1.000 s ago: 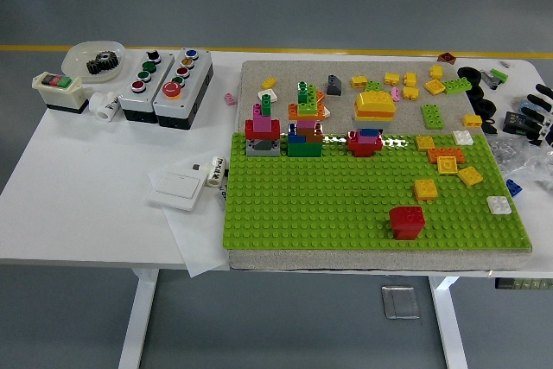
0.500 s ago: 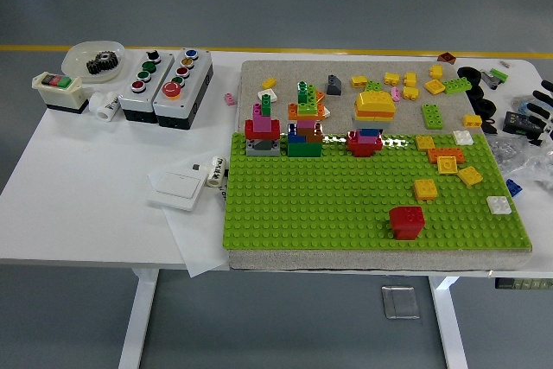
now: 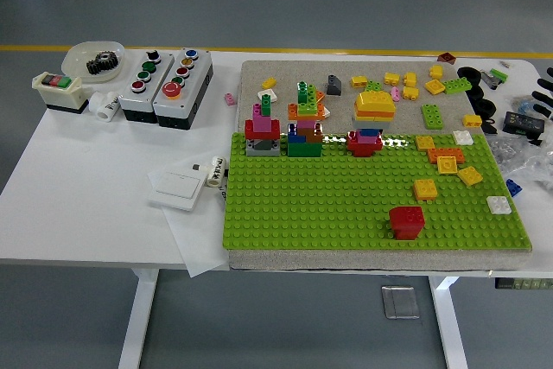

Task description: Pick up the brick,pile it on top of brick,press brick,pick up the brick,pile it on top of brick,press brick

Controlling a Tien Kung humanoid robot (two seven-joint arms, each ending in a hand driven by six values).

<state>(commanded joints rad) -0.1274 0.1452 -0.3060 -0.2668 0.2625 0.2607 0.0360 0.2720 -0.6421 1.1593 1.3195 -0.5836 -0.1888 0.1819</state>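
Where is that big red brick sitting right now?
In the head view, the red brick sits alone on the green baseplate, near its front edge on the right side, just below a yellow brick.

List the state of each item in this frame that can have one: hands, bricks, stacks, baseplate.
Right hand: only dark fingertips show at the right edge, grip unclear.
Left hand: out of view.
Red brick: alone on the baseplate, near its front edge, untouched.
Green baseplate: flat on the grey mat.
Three brick stacks: upright along the baseplate's far edge.
Yellow and orange bricks: single, on the baseplate's right part.
Loose bricks: scattered on the mat behind.
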